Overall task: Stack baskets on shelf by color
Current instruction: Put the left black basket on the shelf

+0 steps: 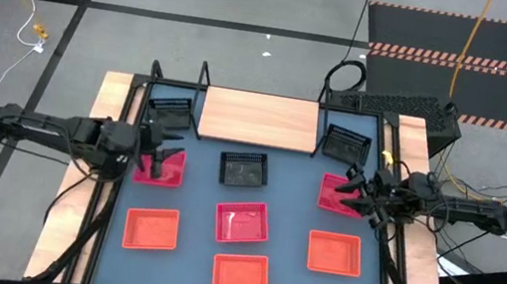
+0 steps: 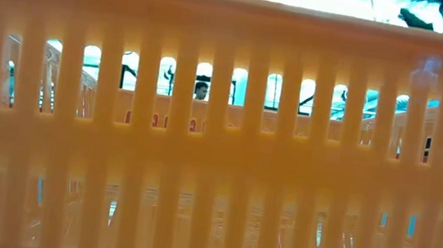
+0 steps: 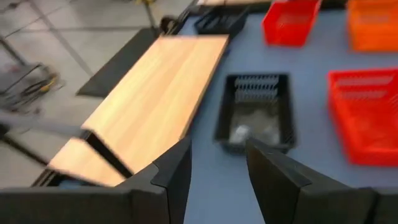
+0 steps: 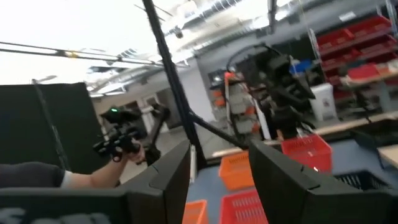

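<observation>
In the high view the wooden shelf (image 1: 259, 120) stands at the table's far edge. Black baskets sit at its left end (image 1: 169, 112) and right end (image 1: 345, 143), and one (image 1: 244, 170) sits on the table just in front of it. Pink-red baskets (image 1: 159, 168) (image 1: 243, 221) (image 1: 334, 196) and orange baskets (image 1: 151, 228) (image 1: 241, 275) (image 1: 333, 253) lie flat on the tabletop. My left gripper (image 1: 164, 156) (image 3: 217, 149) is open and empty above the left pink-red basket. My right gripper (image 1: 355, 192) (image 4: 219, 149) is open and empty over the right pink-red basket.
The near orange basket's mesh wall (image 2: 219, 141) fills the low view. The shelf's black wire posts (image 1: 205, 76) rise at the far edge. Wooden strips (image 1: 105, 140) border the blue-grey tabletop (image 1: 200, 195). Bare tabletop lies between the basket rows. A person's arm (image 4: 74, 177) shows beyond the table.
</observation>
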`<state>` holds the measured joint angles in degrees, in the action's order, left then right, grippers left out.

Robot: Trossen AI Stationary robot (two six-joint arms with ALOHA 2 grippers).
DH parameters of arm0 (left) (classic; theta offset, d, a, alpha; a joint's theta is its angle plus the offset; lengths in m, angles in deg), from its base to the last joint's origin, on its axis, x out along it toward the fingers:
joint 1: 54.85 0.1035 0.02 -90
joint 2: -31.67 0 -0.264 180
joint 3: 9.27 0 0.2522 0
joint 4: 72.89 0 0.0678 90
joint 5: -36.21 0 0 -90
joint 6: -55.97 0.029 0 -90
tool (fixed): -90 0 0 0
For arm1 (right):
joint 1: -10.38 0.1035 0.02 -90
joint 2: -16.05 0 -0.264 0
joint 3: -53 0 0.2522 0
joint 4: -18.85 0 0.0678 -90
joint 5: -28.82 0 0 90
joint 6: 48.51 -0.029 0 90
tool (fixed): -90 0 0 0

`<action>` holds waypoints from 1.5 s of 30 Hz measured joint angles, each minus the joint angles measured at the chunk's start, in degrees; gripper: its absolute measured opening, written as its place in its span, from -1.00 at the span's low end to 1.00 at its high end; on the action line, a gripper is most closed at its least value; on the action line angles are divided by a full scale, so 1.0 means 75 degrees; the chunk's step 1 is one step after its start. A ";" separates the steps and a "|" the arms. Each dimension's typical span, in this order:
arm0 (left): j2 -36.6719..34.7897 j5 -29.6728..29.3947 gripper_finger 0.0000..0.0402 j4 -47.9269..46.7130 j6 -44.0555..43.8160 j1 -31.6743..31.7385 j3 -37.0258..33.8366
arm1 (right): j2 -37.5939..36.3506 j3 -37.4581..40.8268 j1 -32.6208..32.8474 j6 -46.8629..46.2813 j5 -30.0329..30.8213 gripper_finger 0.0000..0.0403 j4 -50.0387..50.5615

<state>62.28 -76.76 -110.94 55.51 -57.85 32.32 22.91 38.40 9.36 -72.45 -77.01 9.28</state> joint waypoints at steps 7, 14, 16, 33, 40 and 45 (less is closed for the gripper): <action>0.0470 -0.1701 -0.23 0.0064 -0.0542 0.0771 0.0002 | 0.1021 0.0000 0.0649 0.0190 0.1693 -0.23 -0.0159; 0.0539 -0.2158 -0.24 -0.0197 -0.2156 0.2320 0.0275 | 0.1739 0.0000 0.0770 0.0486 0.2361 -0.23 -0.1121; 0.0710 -0.2151 -0.27 -0.0616 -0.2246 0.2888 0.0501 | 0.1885 0.0000 0.0770 0.0486 0.2363 -0.23 -0.1385; 0.2835 0.0206 -0.38 -0.2694 -0.3848 0.5931 0.1310 | 0.2823 0.0000 0.0768 0.0063 0.3310 -0.23 -0.1279; 0.3244 0.0126 -0.38 -0.2371 -0.3761 0.6400 0.1296 | 0.3109 0.0003 0.0768 -0.0120 0.3299 -0.23 -0.1165; 0.3533 -0.0278 -0.38 -0.2516 -0.3811 0.6810 0.1290 | 0.3239 0.0006 0.0768 -0.0321 0.3302 -0.23 -0.1015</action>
<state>88.78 -78.84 -129.81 26.92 -6.78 41.99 47.20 38.44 15.11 -74.86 -52.25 1.66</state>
